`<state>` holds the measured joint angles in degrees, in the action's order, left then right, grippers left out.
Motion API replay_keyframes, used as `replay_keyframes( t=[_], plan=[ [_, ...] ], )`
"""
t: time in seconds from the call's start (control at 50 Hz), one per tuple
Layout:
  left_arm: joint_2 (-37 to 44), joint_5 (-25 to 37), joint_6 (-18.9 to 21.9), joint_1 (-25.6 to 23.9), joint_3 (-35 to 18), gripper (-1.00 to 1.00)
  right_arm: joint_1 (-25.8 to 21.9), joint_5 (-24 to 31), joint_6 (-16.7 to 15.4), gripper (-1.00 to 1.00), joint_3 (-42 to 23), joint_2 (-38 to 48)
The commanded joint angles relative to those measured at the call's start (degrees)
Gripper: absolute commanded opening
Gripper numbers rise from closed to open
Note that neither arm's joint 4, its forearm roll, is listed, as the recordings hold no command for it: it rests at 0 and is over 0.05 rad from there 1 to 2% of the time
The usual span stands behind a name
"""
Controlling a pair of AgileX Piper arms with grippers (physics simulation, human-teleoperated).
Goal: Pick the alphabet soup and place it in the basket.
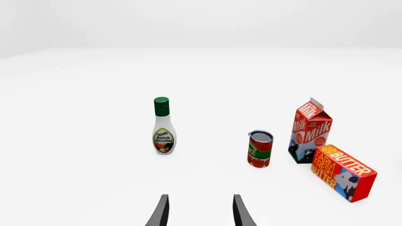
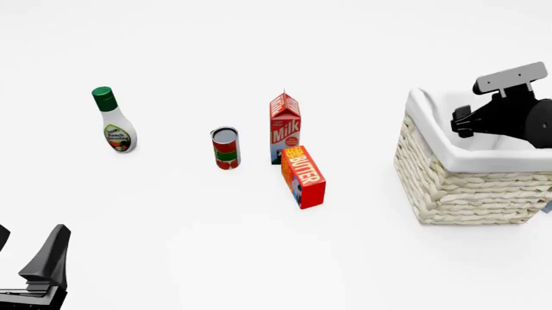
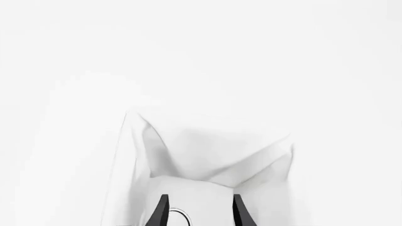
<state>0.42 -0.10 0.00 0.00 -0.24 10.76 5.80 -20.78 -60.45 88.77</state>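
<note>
Alphabet soup (image 3: 178, 216): only a silver-white rim arc showed between the right gripper (image 3: 199, 212) tips.
Right gripper: over the basket (image 2: 448, 187), jaws apart.
Left gripper (image 1: 199, 212): parted, holding nothing.

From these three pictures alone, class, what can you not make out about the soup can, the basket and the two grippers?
1. Soup can: in the front view, the basket wall and the right arm hide the inside. The right wrist view shows only a curved line, cut by the edge.
2. Basket: in the front view, the right side is cut by the edge.
3. Left gripper: in the front view, mostly cut by the corner.
4. Right gripper: in the front view, hidden behind its arm.
</note>
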Motion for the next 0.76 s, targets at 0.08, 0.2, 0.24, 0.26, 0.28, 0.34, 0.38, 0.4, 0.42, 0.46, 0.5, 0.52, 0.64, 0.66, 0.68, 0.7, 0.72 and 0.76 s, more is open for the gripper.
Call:
replay_keyframes(
  t=[0.08,0.2,0.24,0.26,0.28,0.34,0.38,0.4,0.42,0.46,0.5,0.52,0.64,0.66,0.68,0.7,0.72,0.76],
  plan=[
    [0.0,0.0,0.0,0.0,0.0,1.0,-0.6,1.0,0.3,1.0,-0.2,-2.5],
    [0.0,0.0,0.0,0.0,0.0,1.0,-0.9,2.1,0.2,1.0,-0.3,-5.0],
    [0.0,0.0,0.0,0.0,0.0,1.0,-1.0,2.6,0.2,1.0,-0.3,-6.1],
    [0.0,0.0,0.0,0.0,0.0,1.0,-1.0,2.8,0.2,1.0,-0.3,-6.8],
    [0.0,0.0,0.0,0.0,0.0,1.0,-1.1,3.3,0.2,1.0,-0.1,-8.0],
    [0.0,0.0,0.0,0.0,0.0,1.0,-1.3,3.8,0.1,1.0,0.3,-9.8],
    [0.0,0.0,0.0,0.0,0.0,1.0,-1.3,4.0,0.2,1.0,0.5,-10.9],
    [0.0,0.0,0.0,0.0,0.0,1.0,-1.5,4.6,0.3,1.0,0.6,-12.6],
    [0.0,0.0,0.0,0.0,0.0,1.0,-1.5,4.6,0.3,1.0,0.6,-12.6],
    [0.0,0.0,0.0,0.0,0.0,1.0,-1.9,5.1,0.3,1.0,0.6,-14.7],
    [0.0,0.0,0.0,0.0,0.0,1.0,-2.2,5.7,0.4,1.0,0.5,-16.9],
    [0.0,0.0,0.0,0.0,0.0,1.0,-2.3,5.8,0.6,1.0,0.5,-17.6],
    [0.0,0.0,0.0,0.0,0.0,1.0,-4.1,7.4,1.4,1.0,1.2,-24.3],
    [0.0,0.0,0.0,0.0,0.0,1.0,-4.5,7.6,1.3,1.0,2.0,-25.9],
    [0.0,0.0,0.0,0.0,0.0,1.0,-4.7,7.5,1.4,1.0,2.4,-26.9],
    [0.0,0.0,0.0,0.0,0.0,1.0,-4.7,7.5,1.4,1.0,2.4,-26.9],
    [0.0,0.0,0.0,0.0,0.0,1.0,-6.1,7.7,2.3,1.0,3.4,-29.5],
    [0.0,0.0,0.0,0.0,0.0,1.0,-5.9,7.6,2.3,1.0,4.1,-30.8]
  ],
)
